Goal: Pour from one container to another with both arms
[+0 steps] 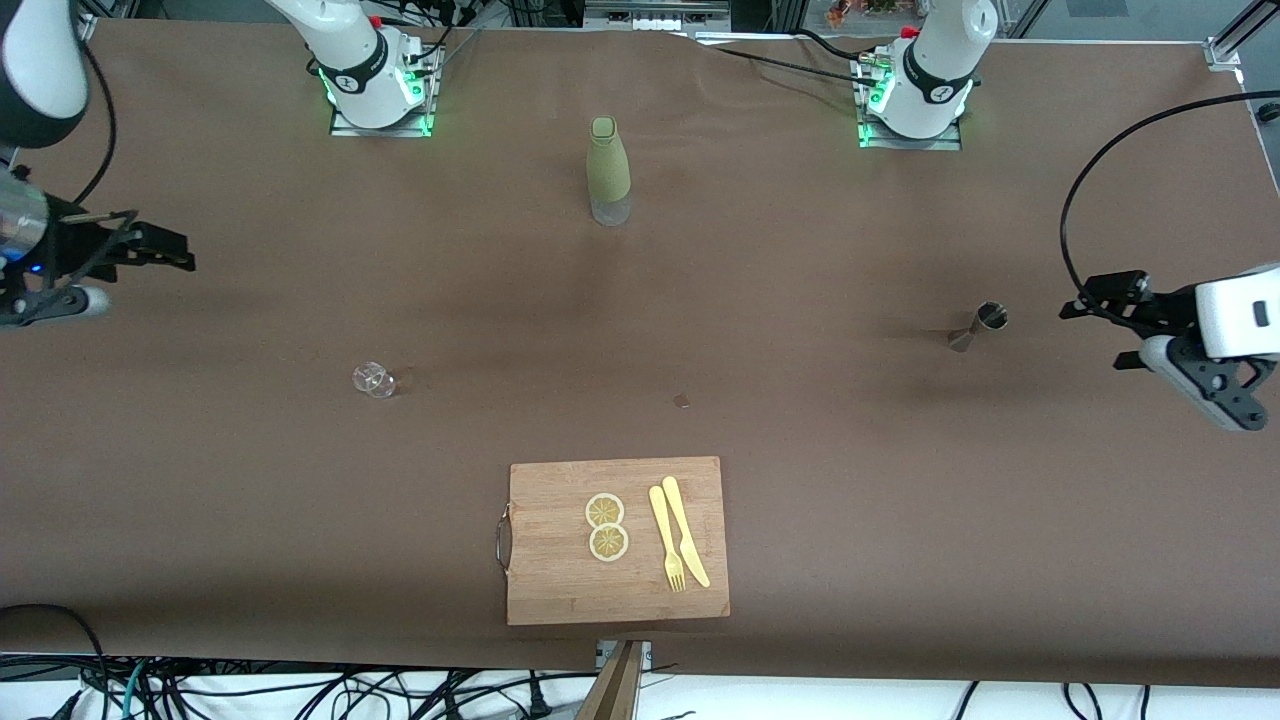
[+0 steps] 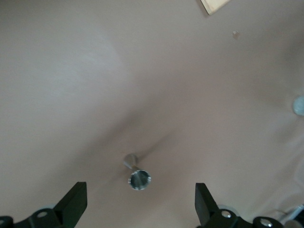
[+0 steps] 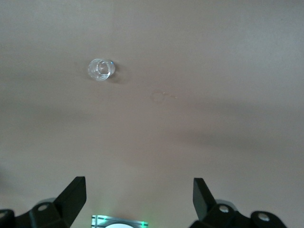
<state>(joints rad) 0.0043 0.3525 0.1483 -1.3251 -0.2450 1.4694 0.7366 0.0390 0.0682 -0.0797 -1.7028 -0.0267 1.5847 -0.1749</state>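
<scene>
A small steel jigger [image 1: 983, 324] stands on the brown table toward the left arm's end. In the left wrist view the jigger [image 2: 139, 179] shows from above, below my left gripper [image 2: 140, 209], whose fingers [image 2: 73, 204] are spread wide apart. My left gripper [image 1: 1110, 322] hovers open well above the jigger and to one side. A small clear glass [image 1: 373, 380] sits toward the right arm's end. My right gripper [image 1: 165, 250] hangs open over the table's edge there, well away from the glass [image 3: 101, 70]. Nothing lies between its fingertips [image 3: 140, 204].
A tall green bottle [image 1: 607, 170] stands mid-table between the two arm bases. Nearest the front camera lies a wooden cutting board [image 1: 560, 590] with two lemon slices [image 1: 606, 526], a yellow fork [image 1: 666, 540] and a knife [image 1: 686, 530]. The board's corner [image 2: 213, 5] shows in the left wrist view.
</scene>
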